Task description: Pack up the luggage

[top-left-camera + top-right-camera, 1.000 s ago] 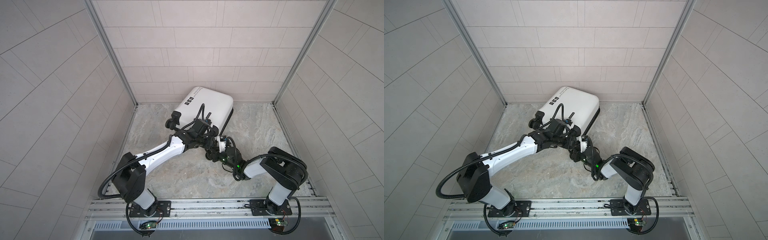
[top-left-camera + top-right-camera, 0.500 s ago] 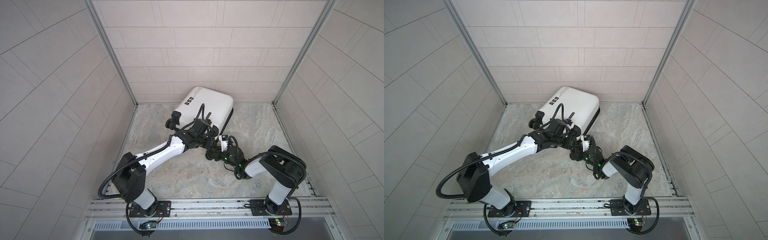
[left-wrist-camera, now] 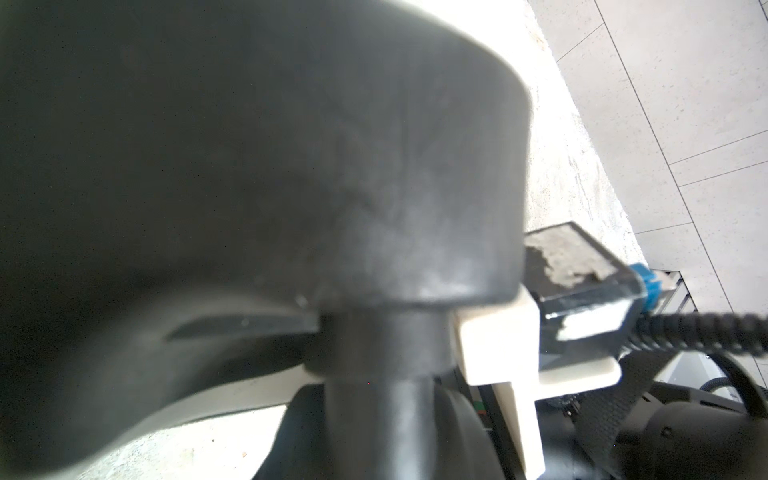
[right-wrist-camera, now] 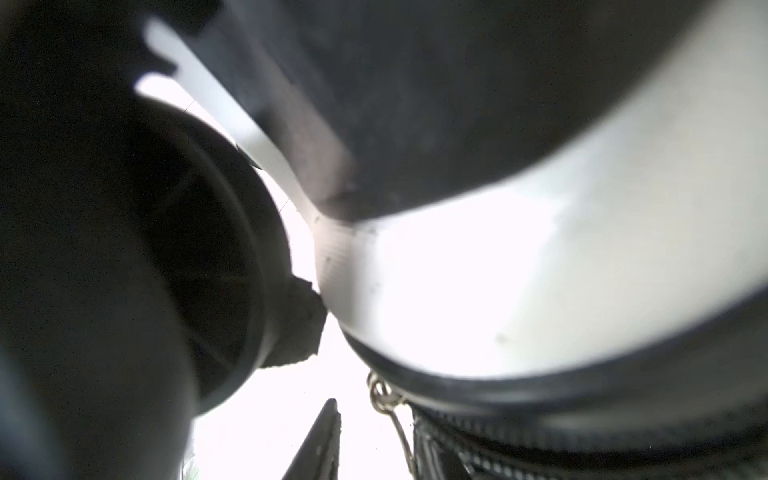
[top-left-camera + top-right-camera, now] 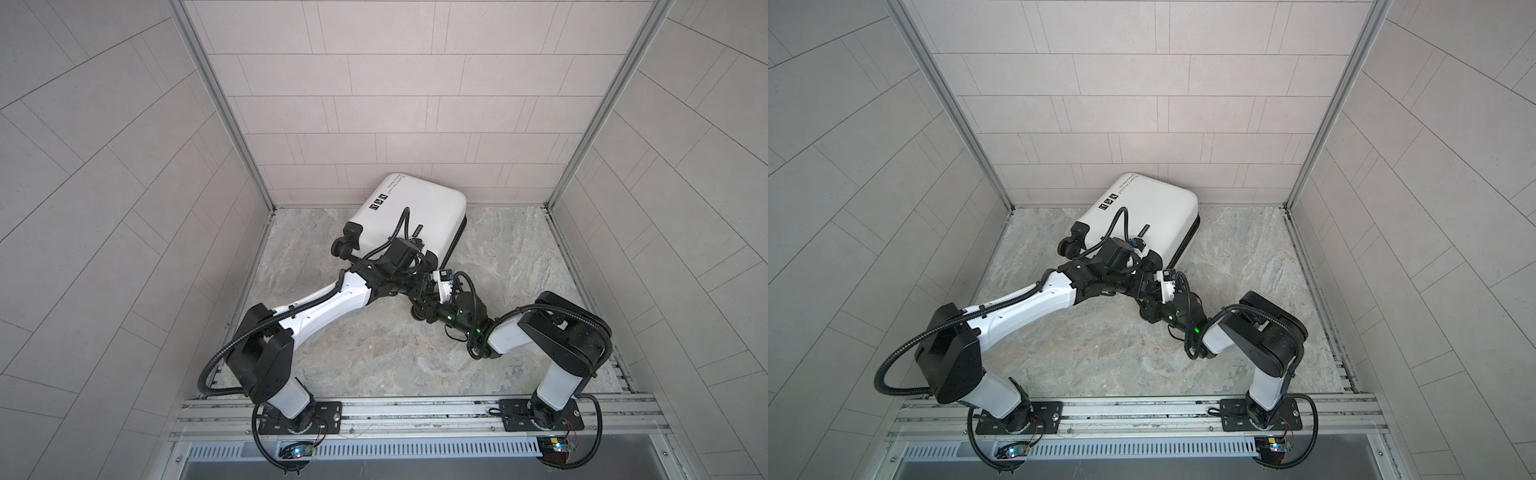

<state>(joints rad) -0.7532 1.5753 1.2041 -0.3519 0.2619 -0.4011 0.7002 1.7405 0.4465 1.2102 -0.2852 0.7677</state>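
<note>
At the back of the marbled floor (image 5: 519,266), close to the tiled rear wall (image 5: 395,104), the luggage (image 5: 419,212) lies closed, white shell up, turned at an angle. The left gripper (image 5: 417,280) and the right gripper (image 5: 432,277) crowd together at its near corner, beside a black wheel (image 4: 216,266). How wide either one stands, or whether it holds something, I cannot tell.

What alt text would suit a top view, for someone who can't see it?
A white suitcase lies on a stone-look floor by the tiled back wall. The robot's left arm and right arm reach in from the near rail and meet at its near corner.
</note>
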